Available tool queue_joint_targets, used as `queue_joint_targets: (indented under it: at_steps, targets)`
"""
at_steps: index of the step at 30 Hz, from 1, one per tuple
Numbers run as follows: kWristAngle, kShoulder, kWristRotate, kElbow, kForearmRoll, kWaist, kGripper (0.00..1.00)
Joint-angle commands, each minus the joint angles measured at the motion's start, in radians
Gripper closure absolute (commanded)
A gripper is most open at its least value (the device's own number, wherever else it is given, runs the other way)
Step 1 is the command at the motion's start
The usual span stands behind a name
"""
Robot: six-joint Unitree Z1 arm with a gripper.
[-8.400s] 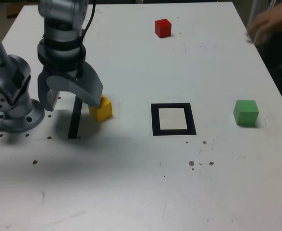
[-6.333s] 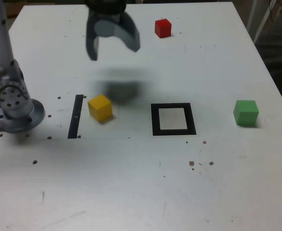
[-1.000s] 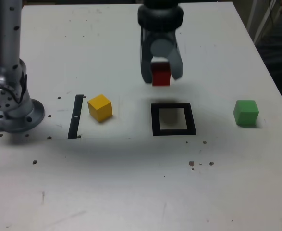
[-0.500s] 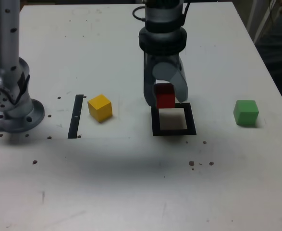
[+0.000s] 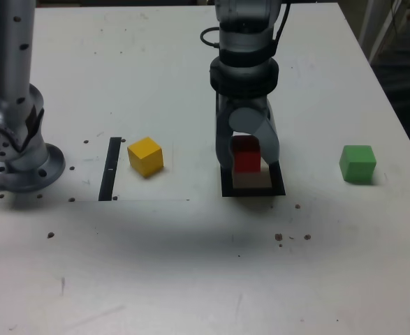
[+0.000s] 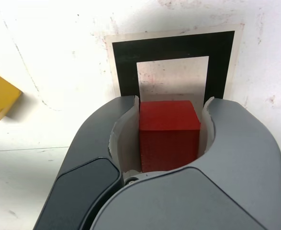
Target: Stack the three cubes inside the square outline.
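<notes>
Red cube (image 5: 246, 155) is clamped in the gripper (image 5: 247, 157) over the square outline (image 5: 277, 187), positioned as stack base.

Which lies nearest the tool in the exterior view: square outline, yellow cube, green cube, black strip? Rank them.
1. Square outline, directly under the tool.
2. Yellow cube and green cube, on opposite sides; too close to call.
3. Black strip, beyond the yellow cube.

Red cube (image 6: 169, 134) looked matt, w/ fine-grained faces; yellow cube (image 5: 145, 155) and green cube (image 5: 357, 164) matt too. Gripper (image 6: 170, 139) shells were smooth grey plastic, slight sheen. Arm base (image 5: 16, 150) looked brushed metal. Table (image 5: 191, 265) was matt white, scuffed, speckled. Square outline (image 6: 174, 52) was flat matt black.
</notes>
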Motion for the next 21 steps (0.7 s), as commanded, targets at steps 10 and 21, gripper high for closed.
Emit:
queue_joint_targets:
  at_steps: [10, 21]
  targets:
    - [0.000, 0.039, -0.001, 0.028, -0.048, 0.004, 0.72]
    - [-0.001, 0.046, 0.004, 0.072, -0.106, 0.019, 0.01]
